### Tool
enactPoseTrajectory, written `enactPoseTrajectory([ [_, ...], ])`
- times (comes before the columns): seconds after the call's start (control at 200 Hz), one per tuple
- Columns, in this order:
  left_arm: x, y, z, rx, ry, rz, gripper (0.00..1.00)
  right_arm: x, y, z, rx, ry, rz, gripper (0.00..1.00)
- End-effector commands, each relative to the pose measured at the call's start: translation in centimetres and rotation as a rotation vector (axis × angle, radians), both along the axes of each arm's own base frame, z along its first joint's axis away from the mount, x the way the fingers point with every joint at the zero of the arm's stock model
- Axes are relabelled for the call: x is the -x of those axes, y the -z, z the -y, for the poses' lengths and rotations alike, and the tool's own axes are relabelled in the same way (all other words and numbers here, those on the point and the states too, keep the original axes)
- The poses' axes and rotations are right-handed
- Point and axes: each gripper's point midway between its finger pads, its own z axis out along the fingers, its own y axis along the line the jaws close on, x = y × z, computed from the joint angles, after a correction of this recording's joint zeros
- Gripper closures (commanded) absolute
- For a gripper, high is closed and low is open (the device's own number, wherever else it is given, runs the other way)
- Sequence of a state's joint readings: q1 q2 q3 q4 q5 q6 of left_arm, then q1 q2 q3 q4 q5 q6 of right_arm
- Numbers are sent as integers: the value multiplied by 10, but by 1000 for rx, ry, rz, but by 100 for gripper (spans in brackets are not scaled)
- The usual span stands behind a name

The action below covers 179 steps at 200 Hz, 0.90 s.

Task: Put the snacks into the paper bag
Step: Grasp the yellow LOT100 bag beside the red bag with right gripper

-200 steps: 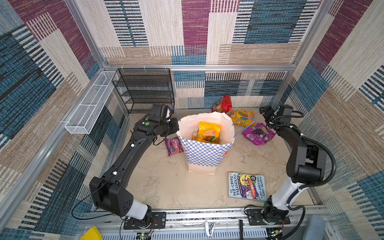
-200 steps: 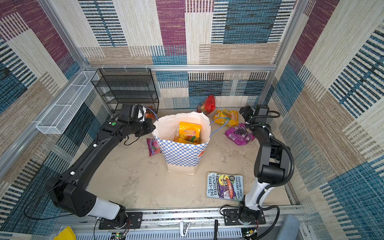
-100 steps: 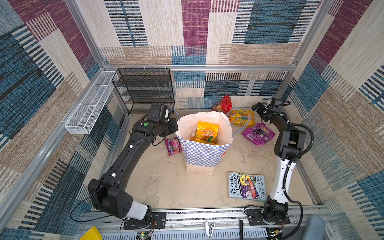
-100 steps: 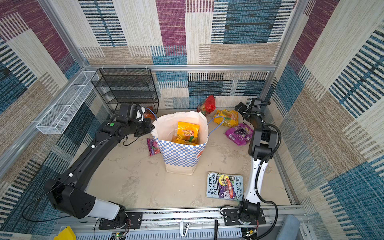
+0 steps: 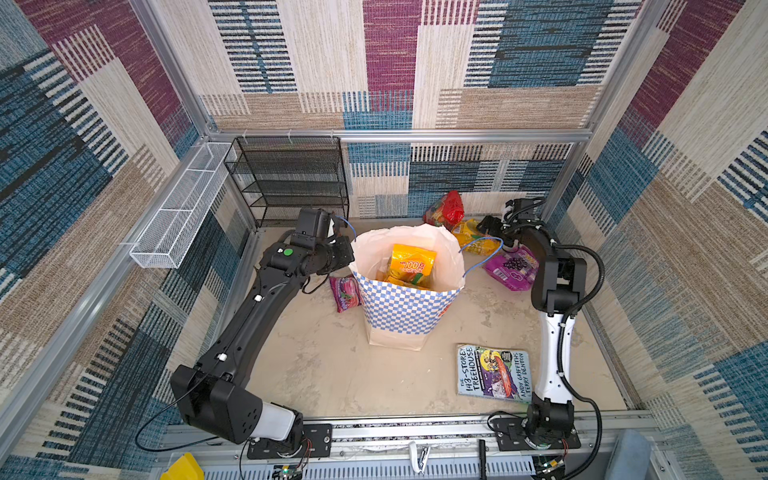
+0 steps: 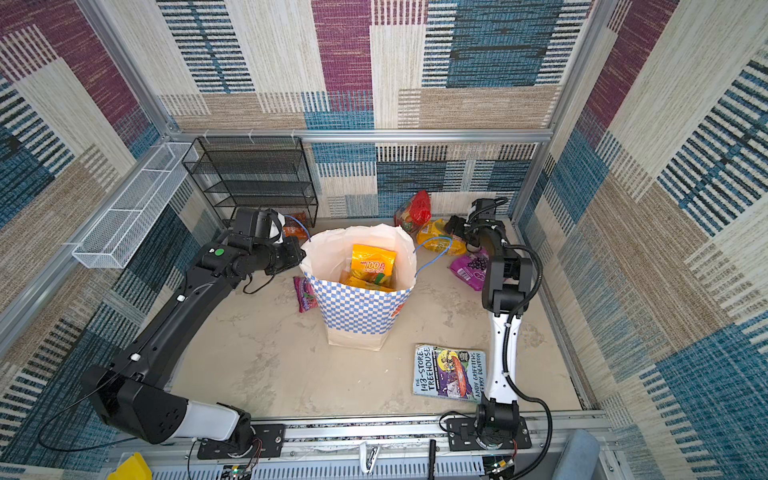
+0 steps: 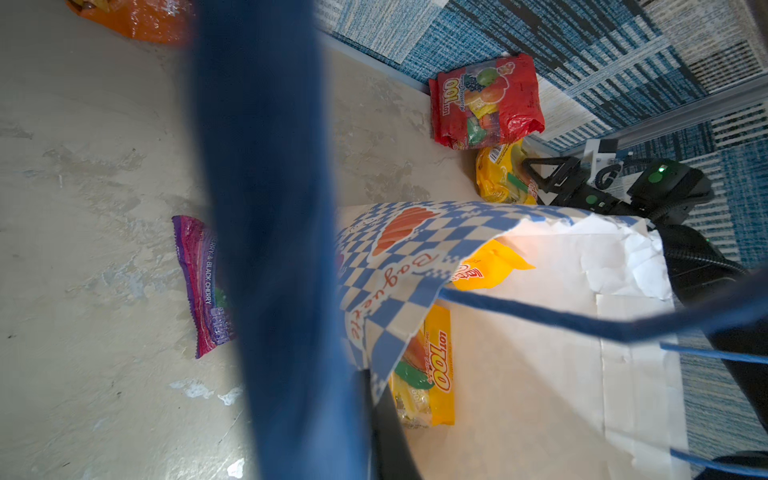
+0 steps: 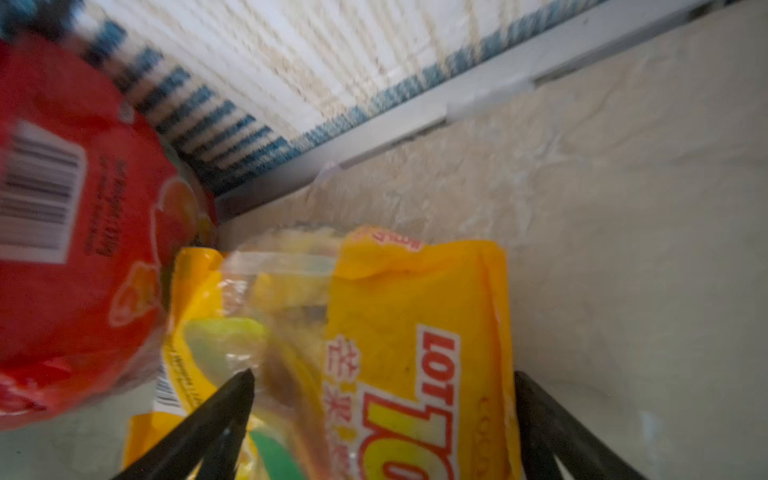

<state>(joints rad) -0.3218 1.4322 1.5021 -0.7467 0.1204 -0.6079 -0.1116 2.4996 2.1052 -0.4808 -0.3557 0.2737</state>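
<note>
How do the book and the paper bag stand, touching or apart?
Apart. Both top views show a strip of bare table between the book and the base of the paper bag.

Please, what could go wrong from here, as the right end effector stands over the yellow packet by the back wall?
1. The right end effector is open astride the yellow packet, which lies against the red packet; closing may catch or push the red one too.
2. The blue cord handle of the paper bag loops out towards that end effector; it might snag during the lift and tip the bag.
</note>
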Motion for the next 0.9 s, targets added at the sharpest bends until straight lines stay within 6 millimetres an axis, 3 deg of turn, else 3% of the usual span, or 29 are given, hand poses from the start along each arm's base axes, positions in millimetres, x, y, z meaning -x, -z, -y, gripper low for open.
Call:
enactPoseTrajectory([
  [0.0, -5, -8, -18, -30, -107, 39, 100, 13, 13, -1, -1, 17, -46, 18],
  [0.21, -6, -1, -20, -26, -128, 18, 100, 30, 24, -2, -15, 40, -68, 47],
  [0.386, -8, 3, -11, 2, -97, 15, 100, 31, -7, -5, -40, 44, -1, 68],
  [0.531, -10, 1, 12, 91, 0, 20, 100, 27, -48, -15, -120, 40, 77, 90],
  [0.631, -10, 1, 19, 123, 23, 21, 100, 28, -82, -17, -158, 66, 133, 99],
  [0.761, -11, -4, 23, 137, 47, 38, 100, 37, -136, -18, -205, 98, 230, 100],
  [0.891, -9, -11, 32, 179, 91, 60, 100, 61, -204, -19, -241, 127, 362, 100],
])
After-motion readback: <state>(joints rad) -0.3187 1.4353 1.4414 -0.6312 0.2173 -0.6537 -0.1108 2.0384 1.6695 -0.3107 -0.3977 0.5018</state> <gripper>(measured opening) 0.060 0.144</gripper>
